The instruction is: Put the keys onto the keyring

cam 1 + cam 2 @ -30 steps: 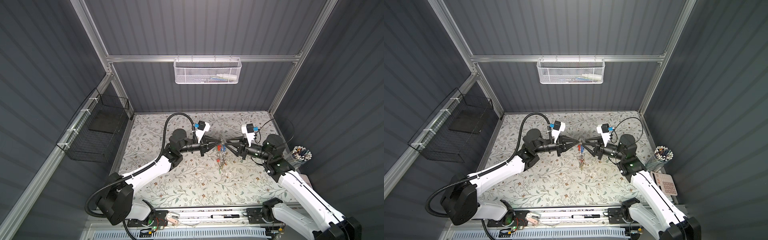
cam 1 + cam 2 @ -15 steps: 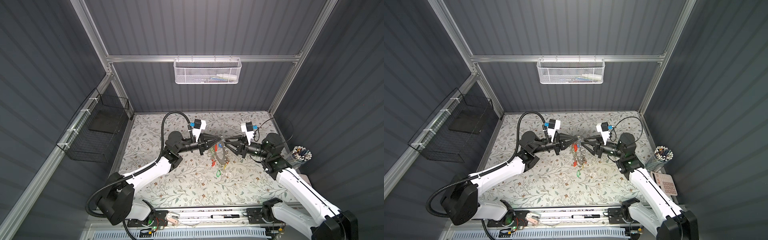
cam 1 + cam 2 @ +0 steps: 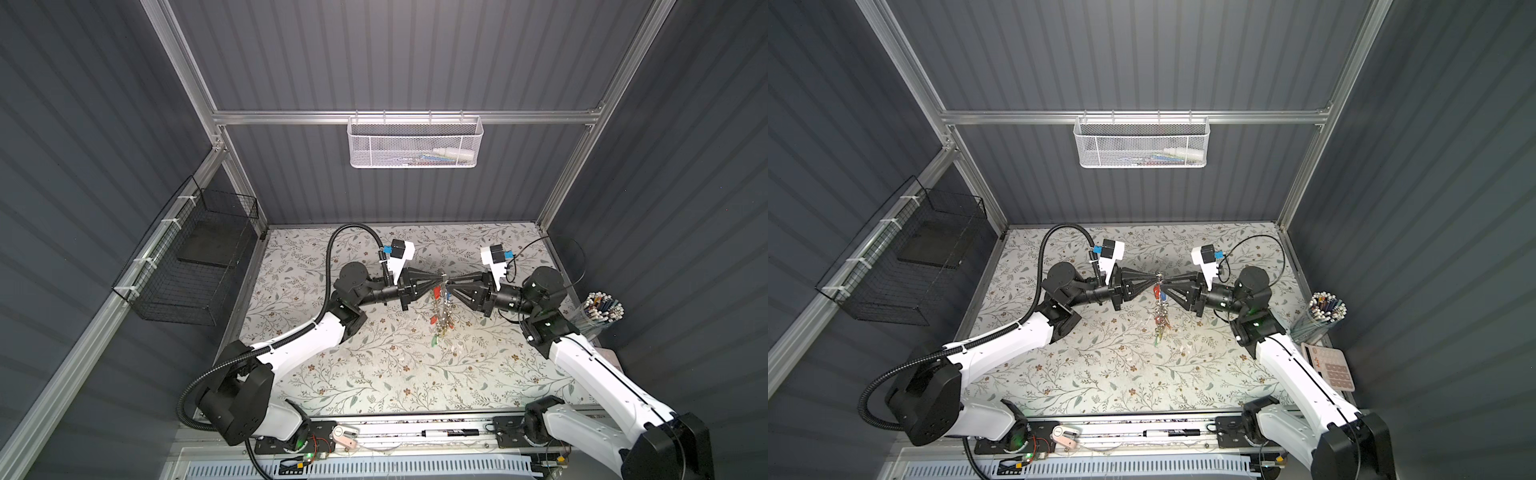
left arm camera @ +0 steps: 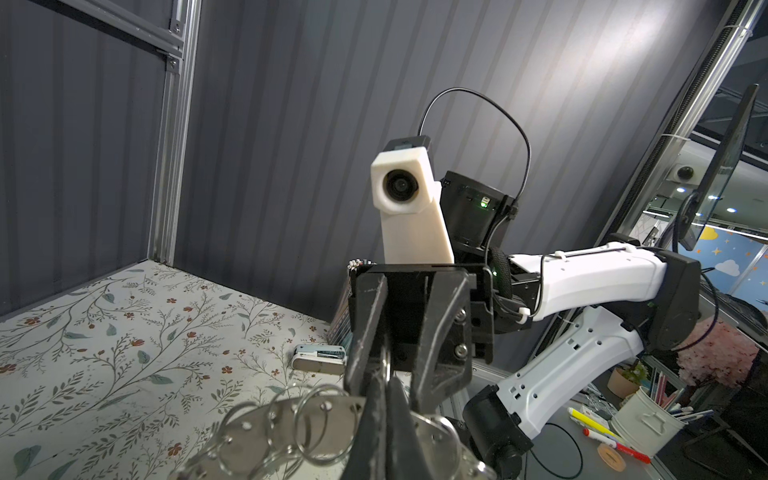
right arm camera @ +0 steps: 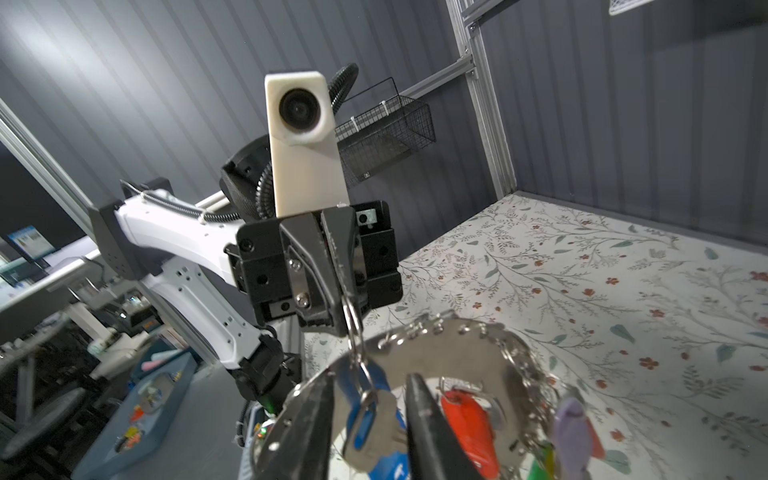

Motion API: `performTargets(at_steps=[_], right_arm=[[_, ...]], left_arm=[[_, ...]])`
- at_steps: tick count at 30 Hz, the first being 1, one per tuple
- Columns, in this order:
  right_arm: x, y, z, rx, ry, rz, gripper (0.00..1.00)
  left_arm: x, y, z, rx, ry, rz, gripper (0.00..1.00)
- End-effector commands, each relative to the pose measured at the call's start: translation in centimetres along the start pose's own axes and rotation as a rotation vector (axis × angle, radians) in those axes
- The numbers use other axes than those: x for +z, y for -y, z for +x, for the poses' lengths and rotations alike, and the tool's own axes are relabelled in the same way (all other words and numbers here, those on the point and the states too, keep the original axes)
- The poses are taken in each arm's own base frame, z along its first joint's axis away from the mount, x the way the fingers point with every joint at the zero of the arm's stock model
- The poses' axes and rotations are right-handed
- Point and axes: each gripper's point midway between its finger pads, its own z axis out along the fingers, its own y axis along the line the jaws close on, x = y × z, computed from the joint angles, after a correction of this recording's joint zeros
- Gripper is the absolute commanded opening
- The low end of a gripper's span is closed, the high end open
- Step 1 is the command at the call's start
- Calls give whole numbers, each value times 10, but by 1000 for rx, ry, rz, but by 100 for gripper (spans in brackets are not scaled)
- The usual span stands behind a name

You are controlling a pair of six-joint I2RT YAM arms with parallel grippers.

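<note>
Both hands are still tip to tip, and the keyring [image 3: 443, 318] now hangs edge-on just under them, above the bench [image 3: 374, 374]. Left hand [image 3: 439, 280] is clamped tight on a split ring [image 5: 351, 328] by the keyring. Right hand [image 3: 450, 283] has its jaws apart, with the blue-tagged keys [image 5: 368, 419] between its fingers [image 5: 419, 399]; contact unclear.

- Table [image 3: 374, 374] is wearing a floral cloth over its whole top.
- Pen cup [image 3: 600, 311] is standing at the cloth's 3 o'clock edge.
- Pink calculator [image 3: 1330, 368] is lying at 4 o'clock, just beside the cup.
- Small white gadget [image 4: 318, 359] is lying on the cloth near the cup's base; type unclear.
</note>
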Motion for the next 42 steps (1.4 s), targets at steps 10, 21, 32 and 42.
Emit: performTargets(at_steps=[10, 21, 32, 42], right_arm=[[0, -2, 4, 2, -7, -25, 7], [4, 1, 4, 16, -16, -35, 10], [5, 6, 5, 22, -16, -15, 11], [0, 9, 4, 20, -4, 38, 13]], left_arm=[[7, 19, -26, 36, 81, 78, 0], [17, 23, -19, 26, 79, 136, 0], [15, 19, -15, 27, 85, 114, 0], [14, 11, -19, 39, 95, 67, 0]])
